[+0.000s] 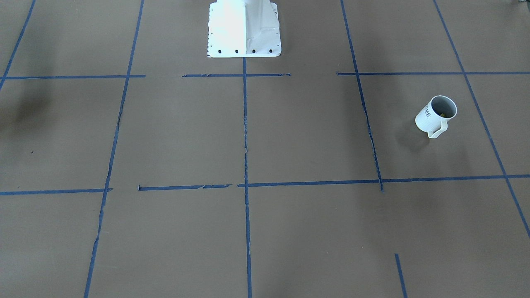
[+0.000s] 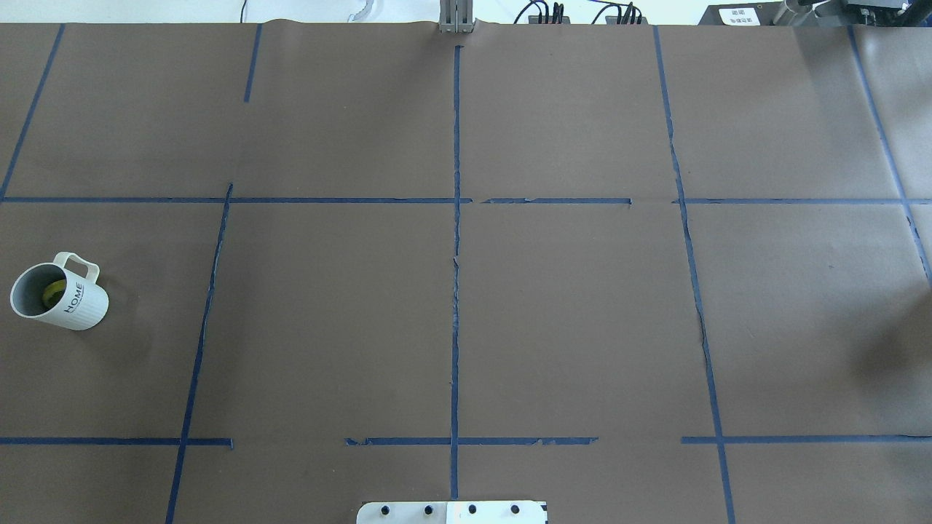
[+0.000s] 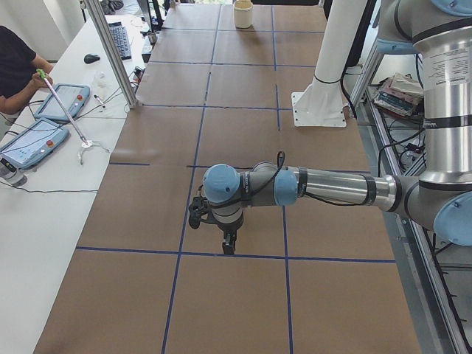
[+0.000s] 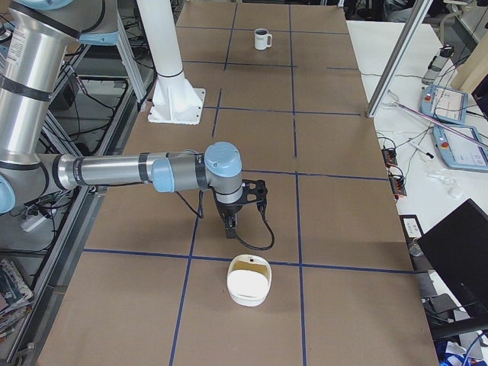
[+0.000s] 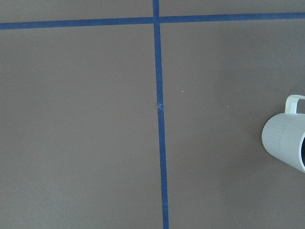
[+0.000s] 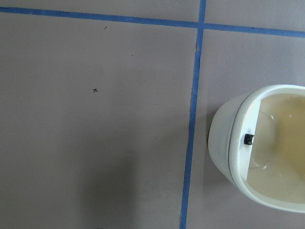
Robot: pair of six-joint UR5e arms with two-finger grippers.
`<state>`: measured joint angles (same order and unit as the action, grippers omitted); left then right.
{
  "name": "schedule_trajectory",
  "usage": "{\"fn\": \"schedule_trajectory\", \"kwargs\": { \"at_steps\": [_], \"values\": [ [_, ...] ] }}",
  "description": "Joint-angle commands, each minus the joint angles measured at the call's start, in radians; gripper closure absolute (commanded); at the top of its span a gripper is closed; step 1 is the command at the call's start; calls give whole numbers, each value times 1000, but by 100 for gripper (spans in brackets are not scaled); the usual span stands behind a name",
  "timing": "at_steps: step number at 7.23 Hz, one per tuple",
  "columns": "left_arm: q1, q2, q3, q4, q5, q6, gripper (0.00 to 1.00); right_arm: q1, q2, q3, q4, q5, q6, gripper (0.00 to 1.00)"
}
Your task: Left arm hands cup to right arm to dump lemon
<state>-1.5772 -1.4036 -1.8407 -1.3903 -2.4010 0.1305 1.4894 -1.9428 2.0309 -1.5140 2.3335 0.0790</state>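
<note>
Spreading across every view is the brown paper-covered table (image 2: 568, 306), ruled into squares by blue tape. Over it, in the left side view, the grey tubular left arm (image 3: 332, 188) with light-blue joint caps reaches out low, the left gripper (image 3: 229, 243) pointing down at the paper. The silver-grey right arm (image 4: 114, 171) does likewise in the right side view, its right gripper (image 4: 231, 225) hanging just short of a cream-coloured round plastic bowl (image 4: 249, 282). Both pincers show only in these side views, so I cannot tell whether either is apart or together, and neither wrist camera shows its own fingers. The white ribbed ceramic mug (image 2: 60, 292), the cup of the task, stands upright near the table's end on the robot's left, with no gripper touching it. It should handle as rigid, fairly heavy for its size and breakable. Its glaze is probably slick, though the ribs ought to give the pads some bite. I would pinch the wall across the rim on the side away from the loop handle (image 2: 80, 263), which leaves the handle or the body free for the receiving arm. It is grey inside, with dark "HOME" lettering on its flank. At its bottom lies the small yellow-green lemon piece (image 2: 51, 294), far smaller than the mouth, light and loose, likely to fall out once the mug is tipped well over.
</note>
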Motion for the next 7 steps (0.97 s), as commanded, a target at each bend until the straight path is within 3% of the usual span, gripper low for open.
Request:
{"fn": "schedule_trajectory", "kwargs": {
  "at_steps": [1, 7],
  "values": [
    [3, 5, -17, -16, -3, 7, 0, 0, 1, 0, 0, 0, 1, 0],
    [11, 14, -15, -27, -12, 18, 0, -1, 4, -3, 0, 39, 1, 0]
  ]
}}
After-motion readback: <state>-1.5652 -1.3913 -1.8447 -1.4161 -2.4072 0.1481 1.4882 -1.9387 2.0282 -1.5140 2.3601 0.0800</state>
